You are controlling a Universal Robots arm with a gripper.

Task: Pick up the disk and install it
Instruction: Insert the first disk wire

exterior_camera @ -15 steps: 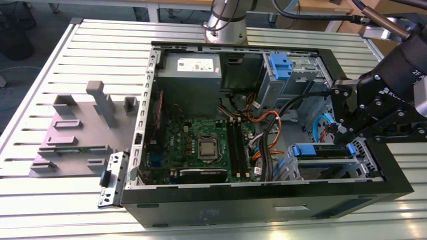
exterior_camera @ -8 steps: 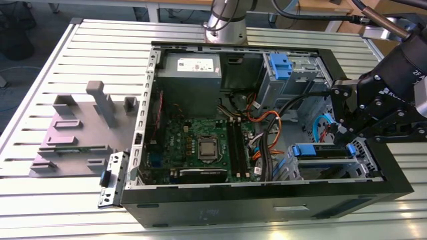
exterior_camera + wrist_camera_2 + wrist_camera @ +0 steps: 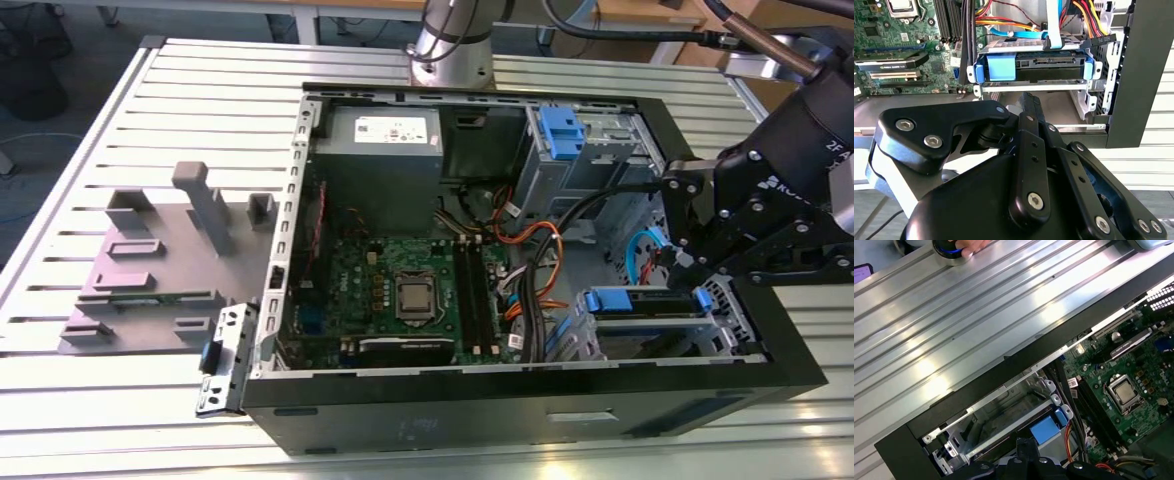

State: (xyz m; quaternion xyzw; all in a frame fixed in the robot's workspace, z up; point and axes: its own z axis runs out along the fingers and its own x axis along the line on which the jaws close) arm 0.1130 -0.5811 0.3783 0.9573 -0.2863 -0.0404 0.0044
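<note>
The disk [image 3: 1034, 67] sits in the metal drive cage [image 3: 721, 320] at the case's corner on the exterior view's right. Its blue carrier frame [image 3: 641, 303] faces out, and no cables are plugged into its connector edge. In the first wrist view its blue handle [image 3: 1044, 430] shows inside the cage. My gripper [image 3: 687, 252] hovers beside the cage, a short way back from the disk and not touching it. In the second wrist view its fingertips [image 3: 1029, 102] are together, with nothing between them.
The open black computer case [image 3: 534, 400] lies on a slotted aluminium table [image 3: 120, 400]. Inside are a motherboard [image 3: 400, 290], a grey power-supply box [image 3: 378, 140], a blue clip [image 3: 558, 130] and orange cables [image 3: 534, 240]. A grey fixture [image 3: 160, 260] stands beside the case. A hand [image 3: 971, 245] rests on a round device.
</note>
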